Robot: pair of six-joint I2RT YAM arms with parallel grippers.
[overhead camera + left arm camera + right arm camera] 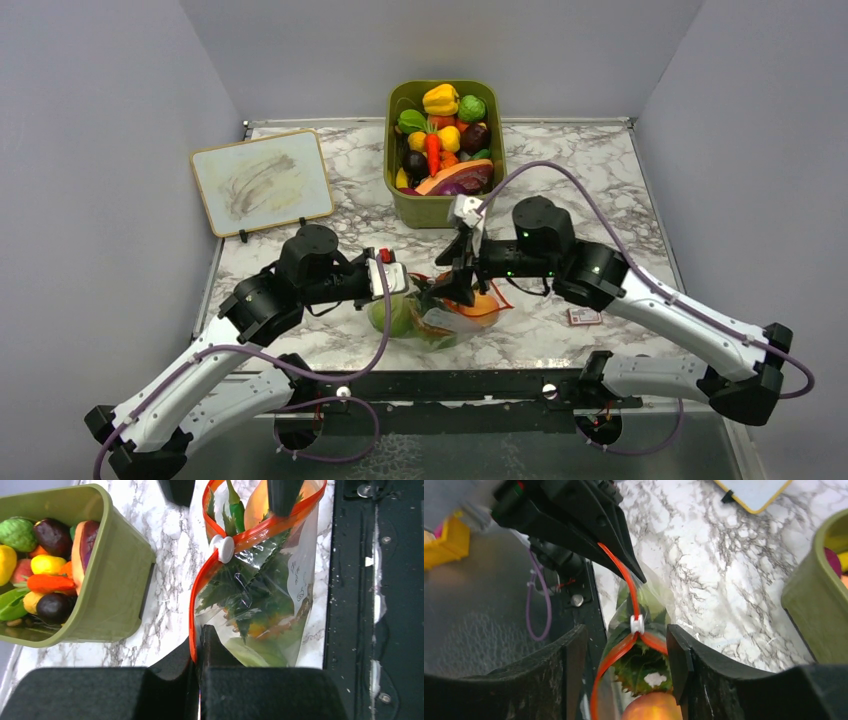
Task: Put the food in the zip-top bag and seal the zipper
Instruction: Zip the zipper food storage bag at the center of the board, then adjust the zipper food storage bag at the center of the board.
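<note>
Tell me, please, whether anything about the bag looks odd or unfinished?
Yes: the zipper is partly closed. The white slider sits partway along; past it the bag gapes, with a green leafy top in the opening. The left gripper pinches the closed end; the right gripper stands open around the slider.

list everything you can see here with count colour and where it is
zip-top bag: one, clear, on the table near the arm bases
zipper: one, orange-red, along the bag's mouth
slider: one, white, on the zipper
food: several, exact count unclear, light green and orange, inside the bag
bin: one, olive green, back centre
toy produce: many, mixed colours, in the bin
board: one, white with yellow frame, back left
card: one, red and white, right of the bag
table: one, white-grey marble
left gripper: one, black, shut on the zipper's end
right gripper: one, black, open either side of the slider
</note>
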